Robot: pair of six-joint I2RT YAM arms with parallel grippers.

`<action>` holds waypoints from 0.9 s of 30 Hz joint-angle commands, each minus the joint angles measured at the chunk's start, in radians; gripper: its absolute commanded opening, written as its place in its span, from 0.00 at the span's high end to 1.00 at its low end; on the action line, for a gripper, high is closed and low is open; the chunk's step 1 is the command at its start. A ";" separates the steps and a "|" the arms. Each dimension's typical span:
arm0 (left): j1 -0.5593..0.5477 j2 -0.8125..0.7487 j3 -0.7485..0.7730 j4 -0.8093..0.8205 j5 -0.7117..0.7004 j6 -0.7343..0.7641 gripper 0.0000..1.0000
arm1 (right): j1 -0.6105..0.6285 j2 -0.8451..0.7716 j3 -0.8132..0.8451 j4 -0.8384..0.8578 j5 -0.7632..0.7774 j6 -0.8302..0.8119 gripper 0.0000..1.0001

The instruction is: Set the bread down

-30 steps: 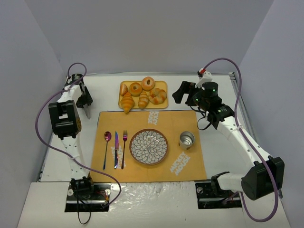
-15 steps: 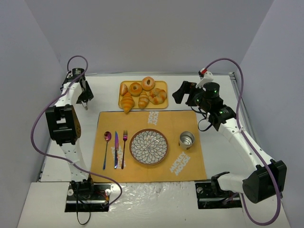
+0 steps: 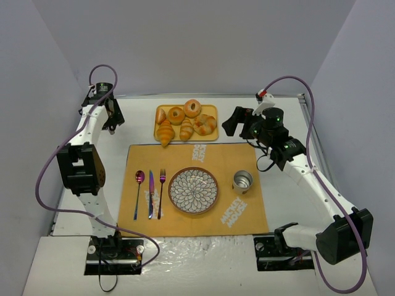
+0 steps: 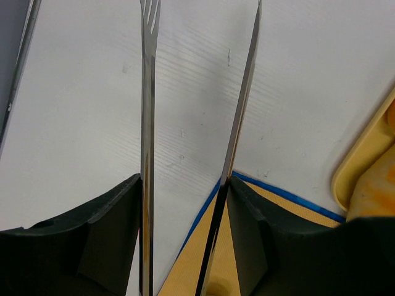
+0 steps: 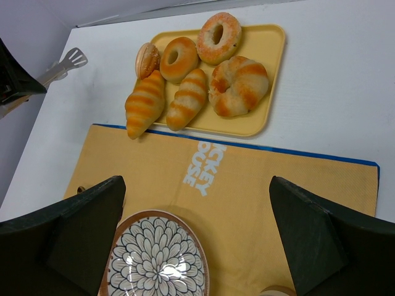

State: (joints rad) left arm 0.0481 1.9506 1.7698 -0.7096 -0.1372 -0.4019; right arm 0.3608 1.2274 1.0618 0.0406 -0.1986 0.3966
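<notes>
The bread, the largest golden croissant (image 3: 165, 132), lies at the front left of the yellow tray (image 3: 212, 111), its tip over the tray's front edge; it also shows in the right wrist view (image 5: 143, 103). My left gripper (image 3: 112, 118) is at the far left of the table, left of the tray, shut on metal tongs (image 4: 147, 123) whose two blades run forward between its fingers. My right gripper (image 3: 238, 122) is open and empty, up above the mat to the right of the tray. The flower-patterned plate (image 3: 213, 198) sits empty on the orange mat (image 3: 222, 157).
The tray also holds a smaller croissant (image 3: 186, 129), ring rolls (image 3: 192, 108) and a twisted bun (image 3: 204, 124). A spoon (image 3: 139, 185), knife (image 3: 150, 191) and fork (image 3: 162, 188) lie left of the plate. A metal cup (image 3: 242, 182) stands right of it.
My left gripper with the tongs has moved back and up toward the far left corner. The right arm has hardly moved.
</notes>
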 commanded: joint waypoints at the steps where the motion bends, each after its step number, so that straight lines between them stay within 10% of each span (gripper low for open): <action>1: -0.030 -0.137 0.014 -0.010 -0.028 -0.003 0.50 | 0.012 -0.039 0.015 0.053 0.011 0.011 0.00; 27: -0.320 -0.364 -0.132 -0.068 0.038 0.029 0.51 | 0.028 -0.075 -0.003 0.021 0.062 0.013 0.00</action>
State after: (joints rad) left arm -0.2072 1.6549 1.6500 -0.8087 -0.1053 -0.3754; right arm 0.3758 1.1921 1.0563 0.0220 -0.1620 0.4038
